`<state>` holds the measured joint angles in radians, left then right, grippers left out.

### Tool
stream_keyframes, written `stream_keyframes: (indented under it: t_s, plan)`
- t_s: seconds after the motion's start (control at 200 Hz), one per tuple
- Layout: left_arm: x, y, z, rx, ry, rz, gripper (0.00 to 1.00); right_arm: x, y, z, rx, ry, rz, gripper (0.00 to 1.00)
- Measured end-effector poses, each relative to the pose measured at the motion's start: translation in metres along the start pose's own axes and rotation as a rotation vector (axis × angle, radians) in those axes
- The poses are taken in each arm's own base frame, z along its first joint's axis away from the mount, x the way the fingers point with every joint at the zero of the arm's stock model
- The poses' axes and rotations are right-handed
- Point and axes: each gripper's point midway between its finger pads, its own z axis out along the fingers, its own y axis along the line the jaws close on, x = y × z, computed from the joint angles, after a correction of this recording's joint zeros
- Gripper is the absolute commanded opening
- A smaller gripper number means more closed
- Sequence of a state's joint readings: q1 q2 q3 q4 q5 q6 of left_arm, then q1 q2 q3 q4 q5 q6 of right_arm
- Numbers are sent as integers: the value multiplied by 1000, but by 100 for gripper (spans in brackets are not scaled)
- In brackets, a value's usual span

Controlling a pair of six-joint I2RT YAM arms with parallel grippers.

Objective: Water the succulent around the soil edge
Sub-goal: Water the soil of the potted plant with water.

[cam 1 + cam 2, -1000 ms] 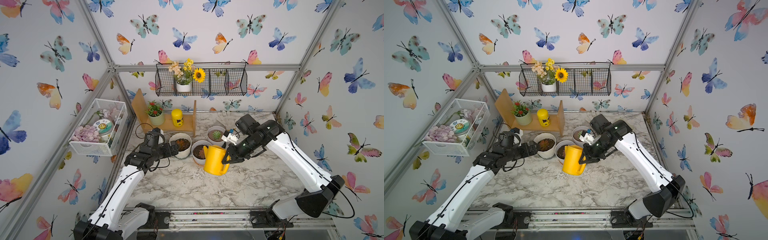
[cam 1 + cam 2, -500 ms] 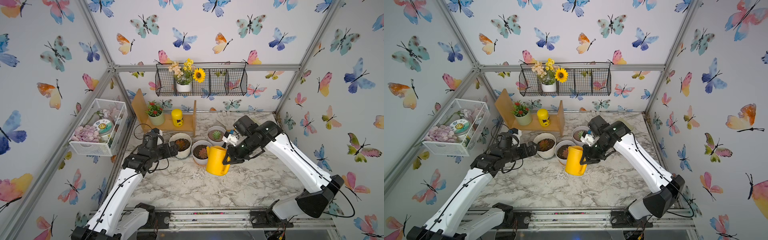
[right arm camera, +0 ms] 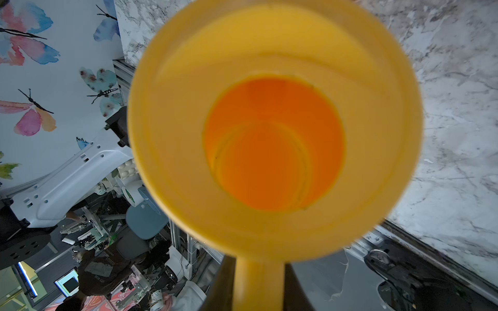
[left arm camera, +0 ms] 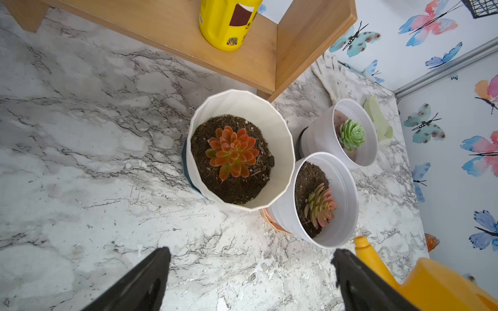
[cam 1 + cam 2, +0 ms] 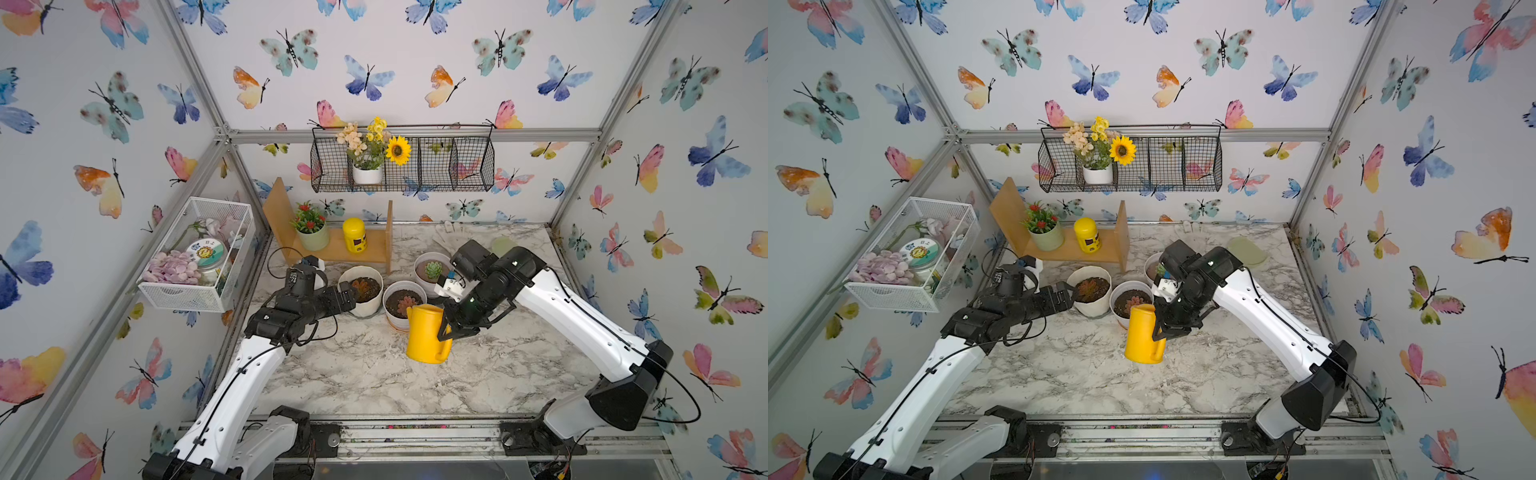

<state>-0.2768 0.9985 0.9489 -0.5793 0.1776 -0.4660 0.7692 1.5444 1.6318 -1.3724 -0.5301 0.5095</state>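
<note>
Left wrist view looks down on another plant than the succulent to water: an orange-red rosette centred in dark soil inside a ribbed cream pot [image 4: 281, 140]. It sits just ahead of the left gripper [image 4: 249, 255], whose two black fingers stand wide apart with nothing between them. The soil edge [image 4: 200, 172] against the ribbed wall looks dark and crumbly, with no stream or puddle that I can make out, but watering seems under way at the smooth white pot. In both top views the right gripper [image 5: 445, 329] is pinched on the handle of the yellow watering can [image 5: 426, 338], held upright; whether its base clears the table [image 5: 374, 374] I cannot tell. The spout ends by the smooth white pot [image 5: 389, 316] of the succulent, a pink-red rosette [image 5: 404, 302], which stands between the right gripper and the ribbed pot. Done, I judge: the can is grasped. Left: keep the spout at that nearer pot, tip it over the smooth rim, and trace the ring of soil, sparing the leaves
</note>
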Motion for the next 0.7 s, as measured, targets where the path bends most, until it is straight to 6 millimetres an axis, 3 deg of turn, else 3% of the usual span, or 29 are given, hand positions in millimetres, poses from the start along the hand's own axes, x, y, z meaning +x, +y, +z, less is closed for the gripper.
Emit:
stream_keyframes:
  t_s: [0.19,0.701]
  plan:
    - [2,2,2,-2,3,-3,99,-7,3,9,11,26,7,1]
    - [0,1,4,4,-8,-5,99,-24,13,12,5,19,-3,1]
